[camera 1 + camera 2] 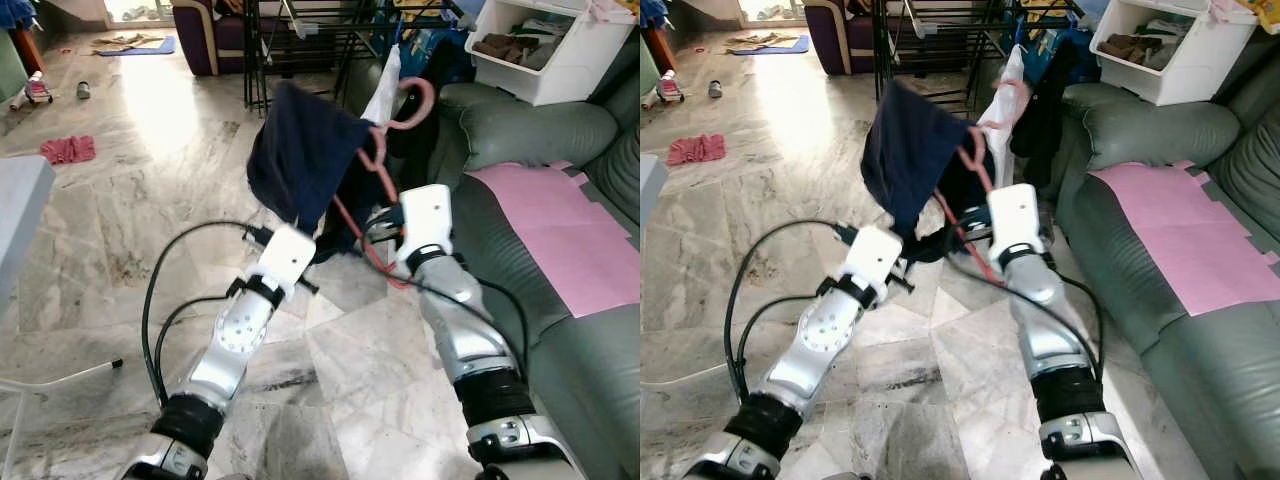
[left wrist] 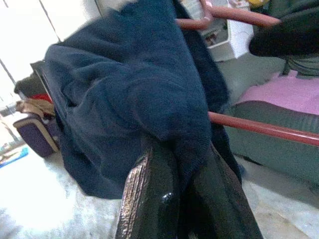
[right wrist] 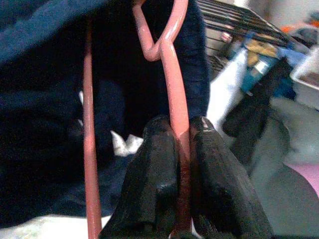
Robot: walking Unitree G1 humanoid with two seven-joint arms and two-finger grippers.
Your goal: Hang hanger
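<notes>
- The right tool (image 3: 180,149) is clenched on one arm of the pink hanger (image 3: 172,84), the bar pinched between its two black fingers (image 3: 149,174).
- The hanger is held up in the air in front of the robot, over the marble floor (image 1: 150,200) and beside the green sofa (image 1: 520,130); its hook (image 1: 412,100) points up toward the black drying rack (image 1: 320,30).
- The left tool (image 2: 177,184) grips a fold of the dark blue garment (image 2: 129,99), cloth bunched between its fingers.
- The garment drapes over the hanger and hangs off its left side.
- A white storage bin (image 1: 560,50) sits on the sofa's arm; inside it lie folded clothes (image 1: 510,45), brown and grey, though the separate pieces cannot be told apart.
- A pink cloth (image 1: 560,230) lies spread on the sofa seat.
- A red rag (image 1: 68,150) lies on the floor well to the left.
</notes>
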